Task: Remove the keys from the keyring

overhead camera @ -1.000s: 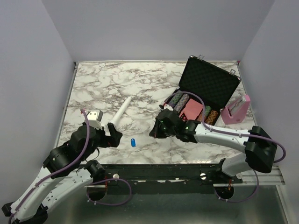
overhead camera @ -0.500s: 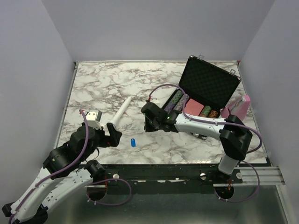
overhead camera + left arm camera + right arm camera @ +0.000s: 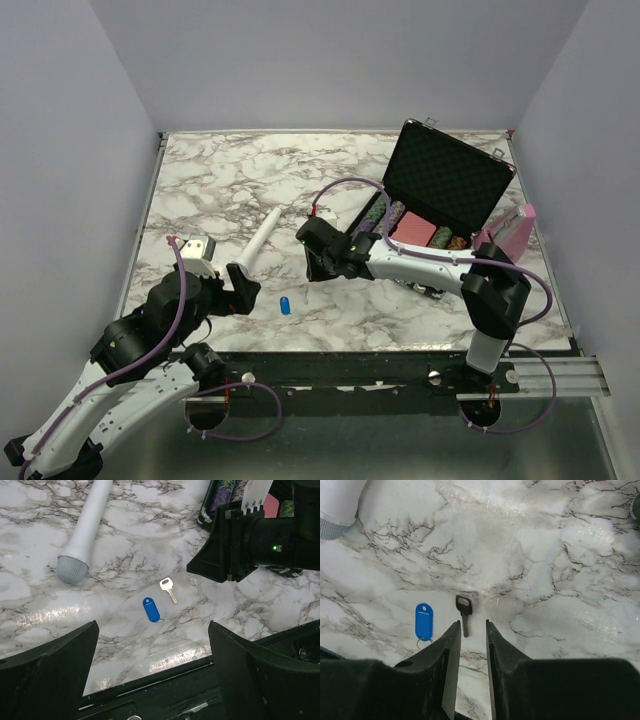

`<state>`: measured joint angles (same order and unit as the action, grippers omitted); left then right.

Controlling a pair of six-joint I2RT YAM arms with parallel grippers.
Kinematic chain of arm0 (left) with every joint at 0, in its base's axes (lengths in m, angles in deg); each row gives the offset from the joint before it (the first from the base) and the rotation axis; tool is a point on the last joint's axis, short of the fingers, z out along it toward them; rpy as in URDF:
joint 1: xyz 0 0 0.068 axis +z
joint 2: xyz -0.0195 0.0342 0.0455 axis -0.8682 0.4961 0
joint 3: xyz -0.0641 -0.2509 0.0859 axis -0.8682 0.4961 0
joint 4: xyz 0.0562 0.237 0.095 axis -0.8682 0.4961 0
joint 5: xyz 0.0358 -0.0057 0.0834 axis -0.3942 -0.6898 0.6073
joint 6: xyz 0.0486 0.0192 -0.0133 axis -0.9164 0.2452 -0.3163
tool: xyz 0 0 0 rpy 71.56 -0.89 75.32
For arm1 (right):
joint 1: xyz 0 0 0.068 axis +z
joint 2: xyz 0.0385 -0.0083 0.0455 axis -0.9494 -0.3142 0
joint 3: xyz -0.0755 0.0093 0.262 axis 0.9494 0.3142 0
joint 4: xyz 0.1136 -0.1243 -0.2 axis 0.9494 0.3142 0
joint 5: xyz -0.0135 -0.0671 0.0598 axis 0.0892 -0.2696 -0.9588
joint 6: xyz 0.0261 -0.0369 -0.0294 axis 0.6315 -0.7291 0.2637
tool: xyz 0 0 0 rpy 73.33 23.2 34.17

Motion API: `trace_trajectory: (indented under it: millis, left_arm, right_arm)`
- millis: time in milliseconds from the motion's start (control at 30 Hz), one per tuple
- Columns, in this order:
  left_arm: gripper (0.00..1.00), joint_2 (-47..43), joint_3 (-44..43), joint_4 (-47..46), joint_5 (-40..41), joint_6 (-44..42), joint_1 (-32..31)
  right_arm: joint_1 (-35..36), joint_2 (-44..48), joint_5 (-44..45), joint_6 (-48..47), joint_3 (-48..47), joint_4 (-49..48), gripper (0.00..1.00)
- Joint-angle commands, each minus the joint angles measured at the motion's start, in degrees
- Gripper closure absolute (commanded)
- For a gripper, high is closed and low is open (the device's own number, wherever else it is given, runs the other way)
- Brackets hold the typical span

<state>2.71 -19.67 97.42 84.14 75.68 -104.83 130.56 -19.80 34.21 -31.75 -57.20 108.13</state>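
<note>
A small silvery key (image 3: 168,588) lies loose on the marble, a little apart from a blue plastic tag (image 3: 150,609) that has the thin keyring (image 3: 160,620) at its end. In the right wrist view the key (image 3: 464,612) lies just ahead of my right gripper (image 3: 472,624), whose jaws are a narrow gap apart and empty; the blue tag (image 3: 424,621) and ring (image 3: 422,642) are to its left. My left gripper (image 3: 152,625) is wide open and empty, hovering near the table's front edge. From above, the tag (image 3: 284,305) lies between left gripper (image 3: 245,290) and right gripper (image 3: 312,268).
A white stick-like tool (image 3: 260,240) with a grey mesh end lies left of the key. An open black case (image 3: 445,185) with poker chips stands at the right, with a pink object (image 3: 510,235) beside it. The table's front edge (image 3: 165,672) is close below the tag.
My right arm has swung left and lowered towards the key and blue tag. The left arm, tag and white tool have not moved.
</note>
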Motion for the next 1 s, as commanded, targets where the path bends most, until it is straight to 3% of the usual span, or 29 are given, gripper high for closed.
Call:
trace_trajectory:
  millis: [0,200,400,633,667,967]
  left_arm:
    - [0.02,-0.1,0.3,-1.0,1.6,0.0,0.4]
    - [0.02,-0.1,0.4,-1.1,1.3,0.0,0.4]
    - [0.02,-0.2,0.4,-1.2,1.3,0.0,0.4]
    - [0.01,-0.2,0.5,-1.3,1.0,-0.2,0.4]
    - [0.01,0.0,0.4,-1.3,0.9,-0.3,0.4]
    - [0.01,0.5,0.3,-1.4,0.1,-0.6,0.4]
  right_arm:
    - [0.1,-0.4,1.2,-1.1,-1.6,1.4,0.65]
    - [0.2,0.9,1.2,-1.3,-1.2,1.7,0.63]
    - [0.2,4.4,1.1,-1.0,1.2,0.4,0.53]
    - [0.1,9.8,2.2,-0.9,5.4,-1.7,0.14]
    - [0.1,10.7,2.5,-1.0,5.6,-1.6,0.00]
    - [0.2,19.9,6.7,-1.3,10.6,-2.2,0.00]
